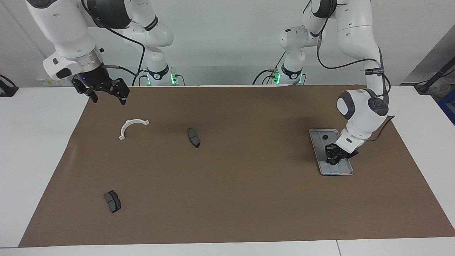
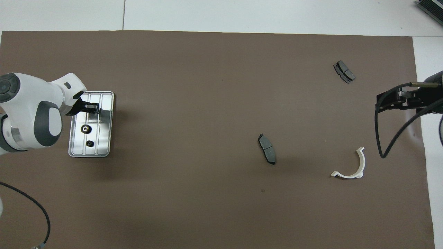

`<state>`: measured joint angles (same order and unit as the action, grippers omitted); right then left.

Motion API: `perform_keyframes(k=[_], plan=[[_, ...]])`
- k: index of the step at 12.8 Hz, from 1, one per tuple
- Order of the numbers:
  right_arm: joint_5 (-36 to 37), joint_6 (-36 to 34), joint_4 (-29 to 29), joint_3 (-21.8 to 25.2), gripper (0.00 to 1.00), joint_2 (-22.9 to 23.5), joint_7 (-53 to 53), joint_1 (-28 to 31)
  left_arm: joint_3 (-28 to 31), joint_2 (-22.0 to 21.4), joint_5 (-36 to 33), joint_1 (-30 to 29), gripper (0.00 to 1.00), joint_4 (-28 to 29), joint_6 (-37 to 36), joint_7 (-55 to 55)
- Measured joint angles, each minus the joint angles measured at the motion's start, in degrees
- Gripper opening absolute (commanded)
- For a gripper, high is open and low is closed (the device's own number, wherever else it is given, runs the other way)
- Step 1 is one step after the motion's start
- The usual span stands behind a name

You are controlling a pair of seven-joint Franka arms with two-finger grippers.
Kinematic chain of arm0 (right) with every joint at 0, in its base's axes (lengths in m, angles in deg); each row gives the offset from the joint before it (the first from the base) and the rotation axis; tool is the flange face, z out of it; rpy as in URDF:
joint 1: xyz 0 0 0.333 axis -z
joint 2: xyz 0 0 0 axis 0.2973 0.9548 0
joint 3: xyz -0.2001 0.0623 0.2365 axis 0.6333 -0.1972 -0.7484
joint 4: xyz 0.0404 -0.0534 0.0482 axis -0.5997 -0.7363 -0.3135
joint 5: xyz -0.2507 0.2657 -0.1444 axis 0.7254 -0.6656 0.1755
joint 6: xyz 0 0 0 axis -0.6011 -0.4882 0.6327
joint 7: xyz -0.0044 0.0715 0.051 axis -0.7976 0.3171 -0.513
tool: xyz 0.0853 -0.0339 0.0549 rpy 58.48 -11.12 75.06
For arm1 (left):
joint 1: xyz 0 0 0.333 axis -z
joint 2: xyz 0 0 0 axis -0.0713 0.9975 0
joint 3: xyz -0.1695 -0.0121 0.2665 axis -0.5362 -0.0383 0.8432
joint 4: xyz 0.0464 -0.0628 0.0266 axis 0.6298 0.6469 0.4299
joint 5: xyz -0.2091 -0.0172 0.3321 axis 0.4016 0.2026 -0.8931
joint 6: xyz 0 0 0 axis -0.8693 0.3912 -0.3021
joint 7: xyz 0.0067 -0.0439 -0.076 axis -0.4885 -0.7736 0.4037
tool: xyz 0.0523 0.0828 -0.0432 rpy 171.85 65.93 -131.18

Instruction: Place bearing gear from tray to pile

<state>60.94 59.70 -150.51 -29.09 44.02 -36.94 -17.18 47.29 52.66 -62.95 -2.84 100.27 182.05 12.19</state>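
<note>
Lying in the tray (image 2: 105,103) toward the left arm's end of the worktop (image 1: 227,227) are two dark gears, a larger gear (image 2: 85,129) mid-tray and a smaller gear (image 2: 90,143) nearer the robots. A third dark part (image 1: 332,162) sits under the left gripper (image 1: 334,159), which is down in the tray's end farther from the robots; its fingers are drawn close about that part, but whether they grip it I cannot tell. The pile lies scattered toward the right arm's end: a white bracket (image 1: 132,127), one brake pad (image 1: 193,137) nearer mid-mat, and a second pad (image 1: 112,201) farther from the robots. The right gripper (image 1: 106,93) waits above the mat (image 1: 227,199) edge near the bracket, fingers apart, holding nothing.
</note>
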Motion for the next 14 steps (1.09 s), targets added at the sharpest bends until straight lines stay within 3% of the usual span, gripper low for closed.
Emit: perform_keyframes(k=[6,9,14], plan=[[0.0,0.0,0.0,0.0,1.00,0.0,0.0,0.0,-0.3,0.2,0.0,2.3,0.20,-2.2,-2.3,4.8],[0.0,0.0,0.0,0.0,1.00,-0.1,0.0,0.0,-0.4,0.8,0.0,7.0,0.20,-6.2,-7.0,14.6],[0.0,0.0,0.0,0.0,1.00,-0.2,0.0,0.1,-0.8,1.6,0.0,18.0,0.21,-6.6,-6.9,36.0]])
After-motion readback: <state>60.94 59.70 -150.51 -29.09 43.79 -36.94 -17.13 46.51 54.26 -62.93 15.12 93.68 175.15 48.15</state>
